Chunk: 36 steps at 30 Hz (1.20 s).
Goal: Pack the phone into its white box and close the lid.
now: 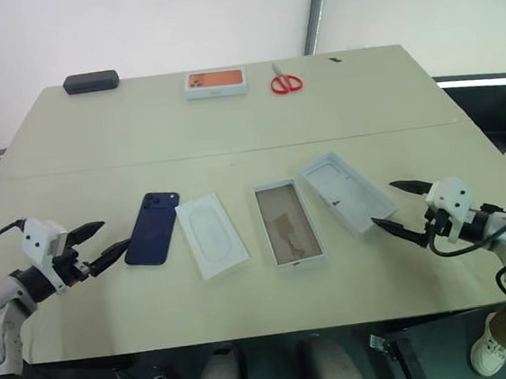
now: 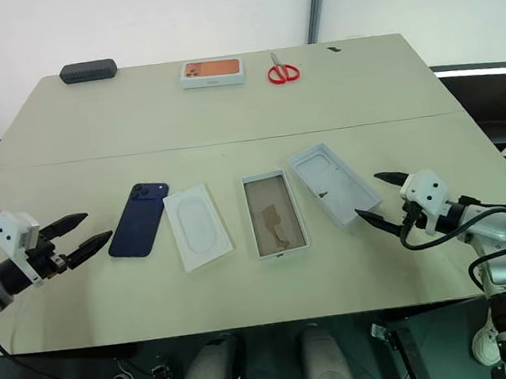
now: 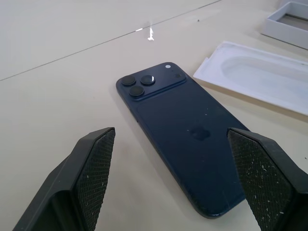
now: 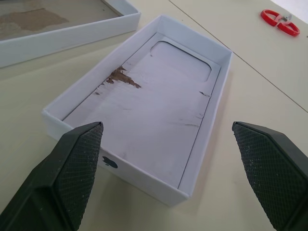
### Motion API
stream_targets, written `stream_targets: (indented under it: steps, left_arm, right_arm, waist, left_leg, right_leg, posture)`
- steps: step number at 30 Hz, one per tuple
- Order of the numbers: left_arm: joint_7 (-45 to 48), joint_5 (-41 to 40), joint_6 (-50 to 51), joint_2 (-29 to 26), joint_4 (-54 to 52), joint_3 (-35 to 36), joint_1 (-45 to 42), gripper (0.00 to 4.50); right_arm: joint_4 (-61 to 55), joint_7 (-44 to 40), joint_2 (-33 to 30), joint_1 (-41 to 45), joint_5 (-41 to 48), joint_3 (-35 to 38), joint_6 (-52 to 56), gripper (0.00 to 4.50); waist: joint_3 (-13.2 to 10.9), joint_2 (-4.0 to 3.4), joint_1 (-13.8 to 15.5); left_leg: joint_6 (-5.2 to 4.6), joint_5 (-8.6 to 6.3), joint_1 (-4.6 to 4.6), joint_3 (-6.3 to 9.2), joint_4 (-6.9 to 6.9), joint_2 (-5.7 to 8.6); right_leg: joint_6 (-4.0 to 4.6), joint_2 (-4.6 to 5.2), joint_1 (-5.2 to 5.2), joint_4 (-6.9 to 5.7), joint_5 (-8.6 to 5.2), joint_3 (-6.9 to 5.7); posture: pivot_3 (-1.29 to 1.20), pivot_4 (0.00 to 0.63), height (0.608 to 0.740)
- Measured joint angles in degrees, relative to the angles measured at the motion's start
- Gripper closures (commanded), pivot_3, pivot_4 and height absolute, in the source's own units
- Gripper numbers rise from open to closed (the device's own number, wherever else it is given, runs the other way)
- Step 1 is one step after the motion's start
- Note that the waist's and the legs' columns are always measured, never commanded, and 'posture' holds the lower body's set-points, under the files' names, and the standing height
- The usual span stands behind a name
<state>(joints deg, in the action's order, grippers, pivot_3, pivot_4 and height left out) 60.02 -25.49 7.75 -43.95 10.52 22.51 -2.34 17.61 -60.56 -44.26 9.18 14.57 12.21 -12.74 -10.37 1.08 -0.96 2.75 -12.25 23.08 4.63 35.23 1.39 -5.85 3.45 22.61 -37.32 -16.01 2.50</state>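
Observation:
The dark blue phone (image 1: 153, 228) lies back up on the table, camera cluster at its far end. My left gripper (image 1: 98, 243) stands open just left of it, fingers (image 3: 94, 166) apart and empty, pointing at the phone (image 3: 185, 139). The white box (image 1: 286, 222) with its tan floor sits in the middle of the table. To its right lies the lid (image 1: 346, 190), open side up and angled. My right gripper (image 1: 400, 207) is open right beside the lid's near end (image 4: 144, 120), holding nothing.
A flat white insert (image 1: 211, 234) lies between phone and box. At the table's far edge lie a small white box with an orange picture (image 1: 216, 83), red scissors (image 1: 285, 82) and a dark case (image 1: 90, 82). The table's front edge runs close under both grippers.

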Motion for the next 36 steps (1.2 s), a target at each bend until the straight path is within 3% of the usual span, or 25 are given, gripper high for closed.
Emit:
stream_targets:
  steps: [31,36]
  left_arm:
    - [3.4,-0.2,-0.7,-1.6,1.3,0.9,2.5,0.59]
    - [2.1,-1.5,6.1,-1.6,-0.9,0.9,2.8,0.59]
  right_arm:
    - [2.4,-2.0,-2.1,-1.3,0.6,1.9,-0.5,0.0]
    - [0.6,-4.9,-3.5,-3.3,2.7,2.0,2.0,0.0]
  waist:
    - [0.0,0.0,0.0]
    - [0.0,-0.01,0.0]
  left_leg:
    - [0.0,0.0,-0.01,0.0,0.0,-0.01]
    - [0.0,0.0,0.0,0.03,0.0,-0.01]
  right_leg:
    - [0.01,0.02,0.0,0.0,-0.01,0.01]
    - [0.0,0.03,-0.01,0.0,0.0,0.01]
  posture:
    - [0.0,0.15,0.74]
    - [0.0,0.15,0.74]
